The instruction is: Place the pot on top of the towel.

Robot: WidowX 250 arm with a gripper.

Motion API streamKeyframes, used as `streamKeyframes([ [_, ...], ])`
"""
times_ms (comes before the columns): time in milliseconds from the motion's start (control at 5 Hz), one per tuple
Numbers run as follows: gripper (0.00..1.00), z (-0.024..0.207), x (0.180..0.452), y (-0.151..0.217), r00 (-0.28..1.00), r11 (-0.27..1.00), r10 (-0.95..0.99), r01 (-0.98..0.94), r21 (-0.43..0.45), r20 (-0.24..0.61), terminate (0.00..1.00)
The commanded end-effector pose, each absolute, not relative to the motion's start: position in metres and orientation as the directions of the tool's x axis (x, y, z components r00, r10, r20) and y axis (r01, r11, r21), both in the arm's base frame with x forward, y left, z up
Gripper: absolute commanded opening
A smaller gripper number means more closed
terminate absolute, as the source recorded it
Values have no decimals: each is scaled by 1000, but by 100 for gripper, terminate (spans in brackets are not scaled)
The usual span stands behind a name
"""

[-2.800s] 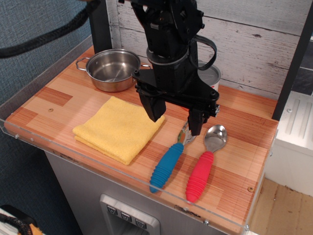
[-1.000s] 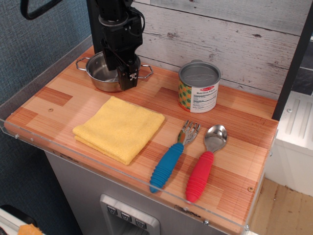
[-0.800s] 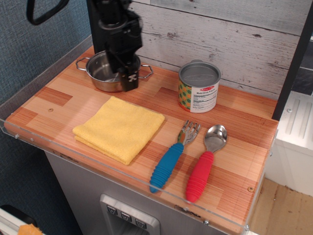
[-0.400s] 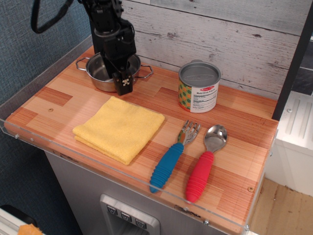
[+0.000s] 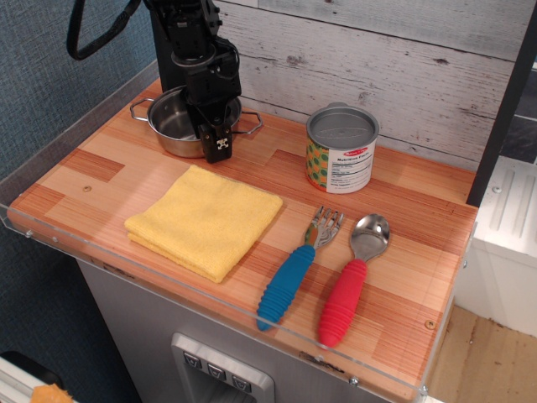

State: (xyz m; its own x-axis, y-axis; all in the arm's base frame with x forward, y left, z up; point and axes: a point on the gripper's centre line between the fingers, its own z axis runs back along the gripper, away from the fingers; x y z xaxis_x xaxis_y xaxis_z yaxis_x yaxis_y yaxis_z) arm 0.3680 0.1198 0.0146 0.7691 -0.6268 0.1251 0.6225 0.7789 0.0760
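Straddling the near rim of the small shiny stainless-steel pot (image 5: 186,120) at the table's back left, the black gripper (image 5: 213,140) seemingly pinched it; next, lifting toward the square yellow terry towel (image 5: 204,220).

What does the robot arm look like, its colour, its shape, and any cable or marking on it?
The arm is black all over, built of blocky, angular segments that narrow toward the claw. A thick black cable hangs in a loop from its upper part on the left. One finger carries a small plate with white marks near its tip. No other colours or labels can be made out.
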Motion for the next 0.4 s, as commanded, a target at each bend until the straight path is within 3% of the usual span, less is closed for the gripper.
streamKeyframes([
  [0, 0, 41, 374, 125, 772, 789, -614, 596, 149, 165, 0],
  [200, 0, 55, 370, 121, 782, 801, -597, 574, 169, 176, 0],
])
